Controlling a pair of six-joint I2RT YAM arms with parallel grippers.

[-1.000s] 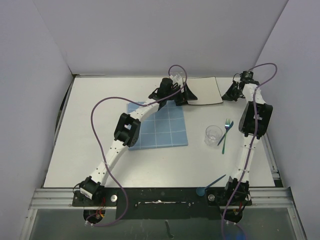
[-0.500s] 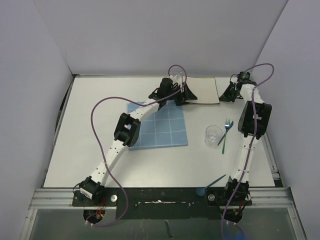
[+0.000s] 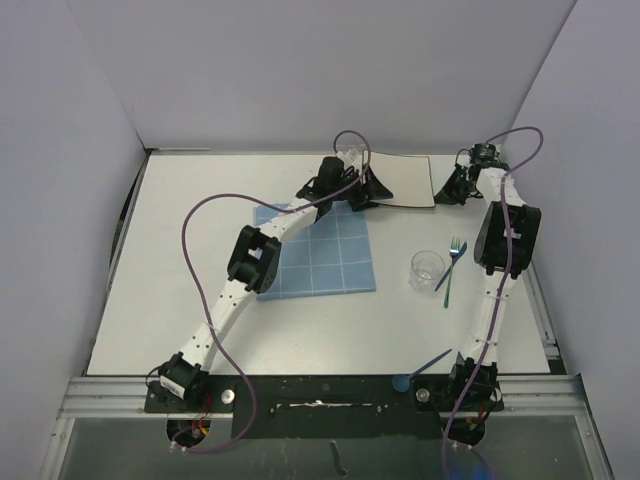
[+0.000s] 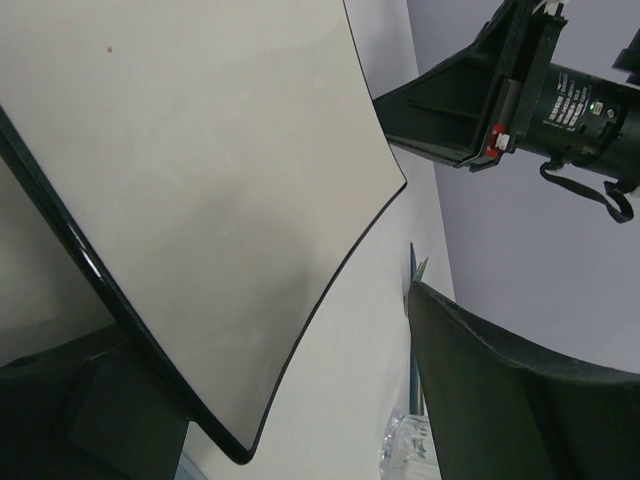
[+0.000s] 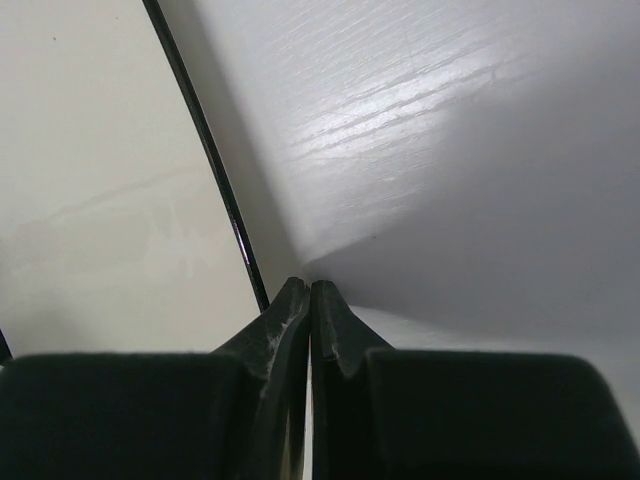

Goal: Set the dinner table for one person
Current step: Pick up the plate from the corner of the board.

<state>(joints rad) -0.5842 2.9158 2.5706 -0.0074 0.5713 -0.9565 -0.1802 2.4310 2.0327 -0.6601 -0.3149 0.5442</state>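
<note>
Two-claw job on the square plate (image 3: 408, 178), upper centre of top view, flat on the dinner table (image 3: 180, 230) just beyond the blue placemat (image 3: 325, 255). At its left edge the left gripper (image 3: 366, 190), at its right edge the right gripper (image 3: 448, 188). Clear cup (image 3: 427, 270) and fork (image 3: 452, 265) right of centre, untouched.

Left wrist: jaws wide, plate corner between them.

Right wrist: fingertips pressed together, nothing held, just beside the dark rim.

Judgement: close left on rim first, then slide low and slow onto placemat, avoid riding over rim.
</note>
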